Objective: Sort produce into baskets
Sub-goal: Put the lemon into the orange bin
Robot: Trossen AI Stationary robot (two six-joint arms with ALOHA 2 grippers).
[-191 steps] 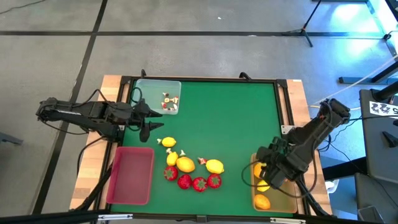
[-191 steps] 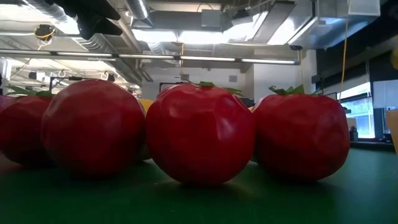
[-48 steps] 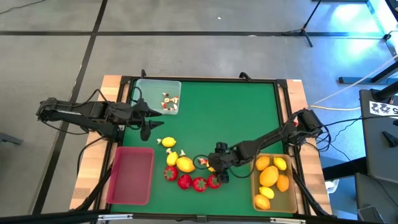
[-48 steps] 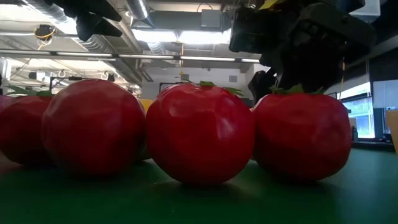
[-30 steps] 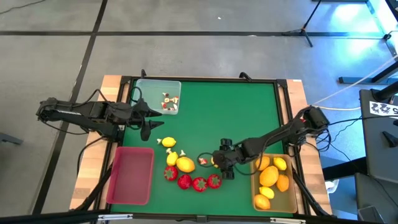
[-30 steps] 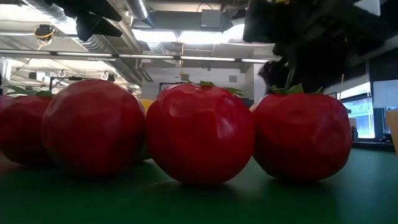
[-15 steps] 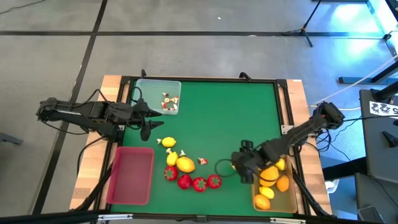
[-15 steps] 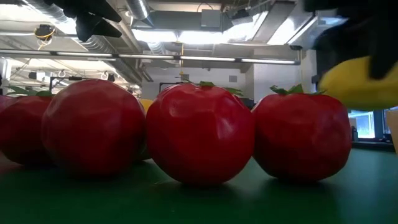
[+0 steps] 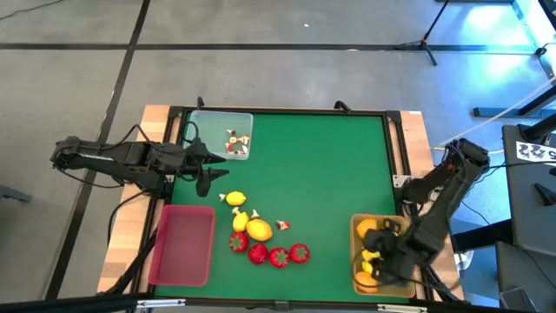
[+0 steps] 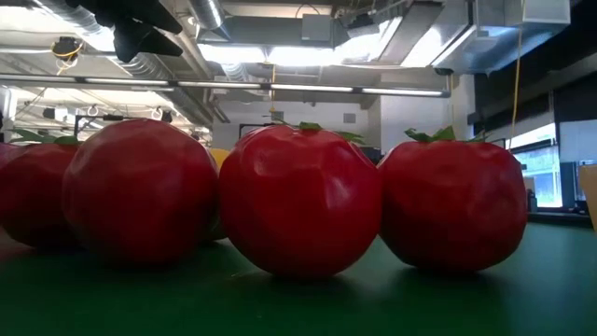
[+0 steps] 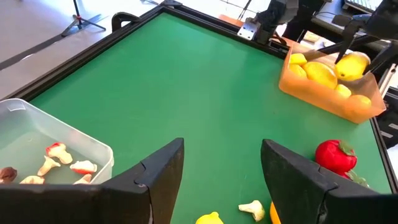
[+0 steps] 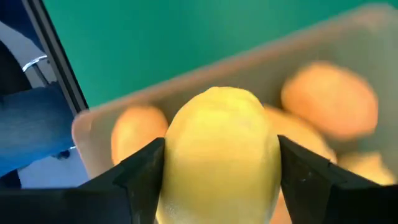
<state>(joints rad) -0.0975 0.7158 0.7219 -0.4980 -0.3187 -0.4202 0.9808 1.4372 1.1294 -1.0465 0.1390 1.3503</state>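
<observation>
Lemon [image 12: 217, 155] now over tan basket [image 9: 358, 224] (R gripper [image 12: 217, 163] clamped), strawberries [image 9: 278, 256] nearby.

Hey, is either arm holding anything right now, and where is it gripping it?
The right gripper holds a yellow lemon by its two sides, over the tan basket. The left gripper is open and holds nothing.

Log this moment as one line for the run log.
right gripper: holding lemon over tan basket | left gripper: open, idle by clear basket
</observation>
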